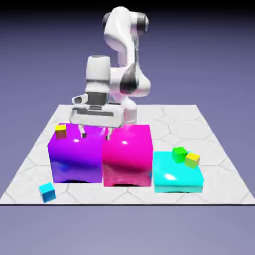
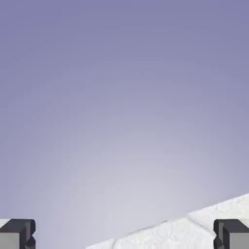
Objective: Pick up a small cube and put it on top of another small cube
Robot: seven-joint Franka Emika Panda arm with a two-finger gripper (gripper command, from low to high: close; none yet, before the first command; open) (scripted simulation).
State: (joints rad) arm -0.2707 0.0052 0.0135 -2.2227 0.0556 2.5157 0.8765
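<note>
Two-finger white and grey gripper [image 1: 95,136]: open wide, grasping nothing; hangs close to the tall blocks, exact height above or behind them impossible to tell.
Tiny plain cyan-blue cube [image 1: 47,192]: lies on the tabletop at the exterior view's lower left, just beside the front edge, turned at an angle; absent from the hand view.
Pale marble-patterned tabletop [image 1: 219,187]: reaches only into a lower corner of the hand view, with blue-violet backdrop [image 2: 124,97] filling the rest; suggests a hand aimed off to one side, probably needing to be levelled before any descent.
Front edge risk: could send the cyan-blue cube off the table, from a fingertip nudging instead of straddling.
Cube angle risk: could pinch corners and spin or drop the cube, from closing without matching its faces.
Glossy violet block [image 1: 77,159]: stands tall between gripper and cube; could be bumped by too low a sweep.
Small yellow cube [image 1: 60,132] on the violet block: could be knocked down by the same sweep.
Glossy magenta block [image 1: 127,159]: stands right beside the violet one; could catch a finger during a low start.
Low glossy cyan block [image 1: 178,179]: carries a small green cube [image 1: 180,155] and a second small yellow cube [image 1: 192,160], close together; could make stacking there awkward, from fingers brushing the neighbour.
</note>
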